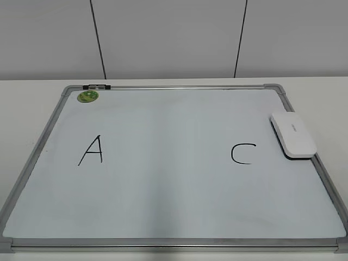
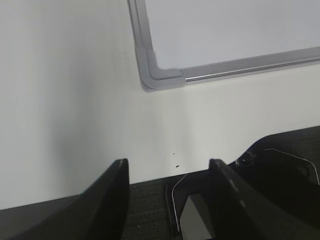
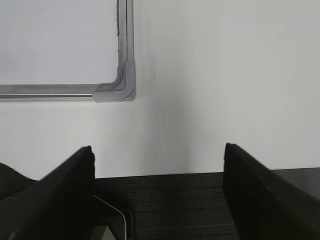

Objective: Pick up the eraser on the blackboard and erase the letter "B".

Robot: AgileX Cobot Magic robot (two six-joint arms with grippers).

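Your board (image 1: 174, 179) shows only A (image 1: 91, 150) and C (image 1: 242, 153); no B visible between them. The eraser (image 1: 293, 135) rests at its right edge. Both grippers (image 2: 170, 170) (image 3: 159, 152) hang wide, empty, near you.

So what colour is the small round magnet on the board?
Green, patterned; the magnet shows best in the exterior view.

I see a smooth white dry-erase board (image 1: 163, 179) framed in brushed grey metal with matt plastic corners, and a glossy white plastic eraser (image 1: 293, 135).
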